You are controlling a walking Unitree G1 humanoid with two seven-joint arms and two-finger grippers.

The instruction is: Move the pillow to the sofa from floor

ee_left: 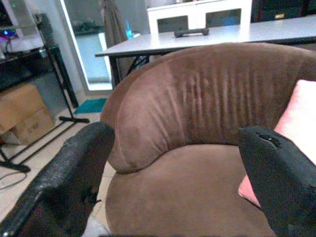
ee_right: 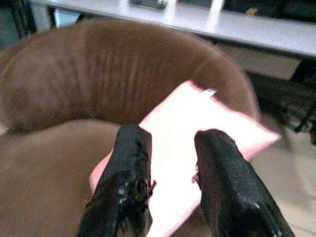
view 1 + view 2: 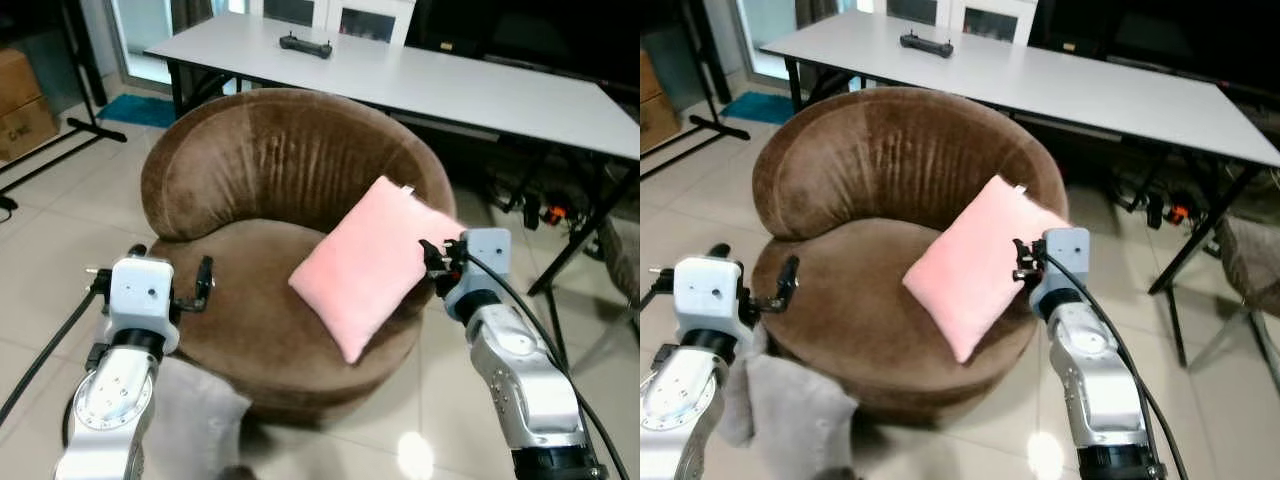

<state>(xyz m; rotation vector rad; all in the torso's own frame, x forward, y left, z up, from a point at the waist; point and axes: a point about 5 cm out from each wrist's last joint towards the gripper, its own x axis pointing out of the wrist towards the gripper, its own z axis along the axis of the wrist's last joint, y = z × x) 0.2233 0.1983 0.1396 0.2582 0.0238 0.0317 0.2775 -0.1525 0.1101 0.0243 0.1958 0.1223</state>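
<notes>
Currently the pink pillow sits on the round brown sofa, leaning tilted against the sofa's right armrest, one corner sticking out past the sofa's right side. Right gripper is at the pillow's right edge; in the right wrist view its fingers stand a narrow gap apart over the pink fabric, and I can't tell whether they pinch it or are just off it. Left gripper hovers at the sofa's left front edge, jaws wide, holding nothing. A grey cushion lies on the floor beside the left arm. Risks, as I judge them: the pillow is propped rather than flat, so if the right fingers snag fabric on pull-back it could tip over the front edge to the tiled floor. The white table behind is well apart, no issue.
</notes>
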